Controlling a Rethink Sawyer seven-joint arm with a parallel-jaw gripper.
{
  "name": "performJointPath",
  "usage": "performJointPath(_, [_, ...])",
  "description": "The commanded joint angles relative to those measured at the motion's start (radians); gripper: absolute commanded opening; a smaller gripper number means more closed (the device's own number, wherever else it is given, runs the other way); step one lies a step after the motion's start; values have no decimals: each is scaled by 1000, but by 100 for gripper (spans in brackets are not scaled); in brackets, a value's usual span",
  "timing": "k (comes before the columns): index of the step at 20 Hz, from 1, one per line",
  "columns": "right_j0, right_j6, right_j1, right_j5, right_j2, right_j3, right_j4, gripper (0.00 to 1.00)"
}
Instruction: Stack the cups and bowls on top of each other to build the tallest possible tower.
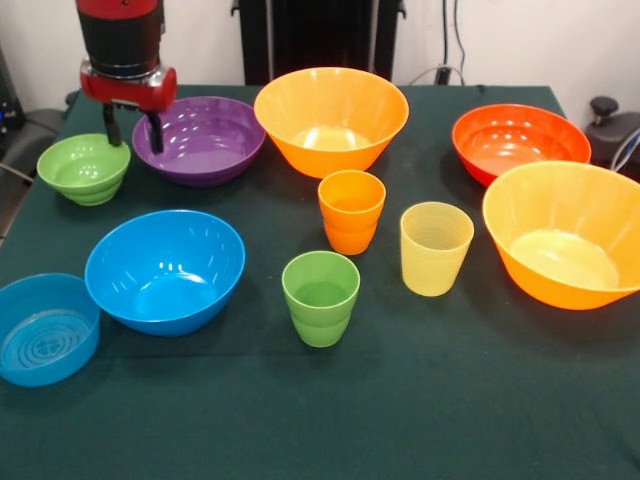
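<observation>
All pieces stand apart on the green table; no tower stands. The green cup (320, 297), orange cup (351, 210) and pale yellow cup (435, 248) stand upright near the middle. The small green bowl (84, 168) and purple bowl (200, 139) are at the back left. The medium blue bowl (165, 270) and small translucent blue bowl (45, 329) are at the front left. One big orange bowl (331, 119) is at the back, the other (566, 248) at the right, the red-orange bowl (520, 143) behind it. My gripper (133, 132) hangs open and empty between the small green and purple bowls.
The table's back edge (480, 88) lies just behind the bowls. Black equipment (610, 125) sits off the table's right side. The robot's dark pedestal (318, 35) stands behind the table.
</observation>
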Motion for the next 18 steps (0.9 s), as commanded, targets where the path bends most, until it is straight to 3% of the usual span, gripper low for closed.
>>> performJointPath(1, [6,-68,-52,159,122,-29,50,100])
performJointPath(9, [7,-68,8,177,142,-120,54,100])
performJointPath(18, [30,-48,90,111,136,-216,12,100])
